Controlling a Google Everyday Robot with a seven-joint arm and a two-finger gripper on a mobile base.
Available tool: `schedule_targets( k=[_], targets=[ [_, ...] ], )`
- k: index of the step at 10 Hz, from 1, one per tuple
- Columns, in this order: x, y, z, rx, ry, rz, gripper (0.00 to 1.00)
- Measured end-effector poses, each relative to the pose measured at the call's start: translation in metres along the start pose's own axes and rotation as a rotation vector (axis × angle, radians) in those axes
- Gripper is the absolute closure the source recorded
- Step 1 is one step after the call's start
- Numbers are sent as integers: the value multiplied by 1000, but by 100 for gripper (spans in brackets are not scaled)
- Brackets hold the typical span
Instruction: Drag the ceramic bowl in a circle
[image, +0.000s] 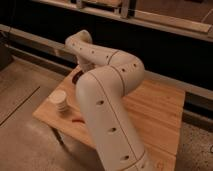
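Observation:
The ceramic bowl (75, 78) shows only as a dark maroon sliver on the far left part of the wooden table (150, 107). The rest of it is hidden behind my white arm (107, 95). My gripper (80, 73) hangs below the wrist, right at the bowl, and is mostly hidden by the arm's big links.
A stack of whitish cups (60, 101) stands near the table's left front corner. A thin red object (77, 120) lies at the front edge, partly behind the arm. A dark wall with a ledge runs behind the table. The floor is to the left.

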Motion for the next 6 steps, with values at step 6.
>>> schedule_targets(
  k=[6],
  targets=[
    [26, 64, -6, -117, 64, -82, 81]
  ],
)
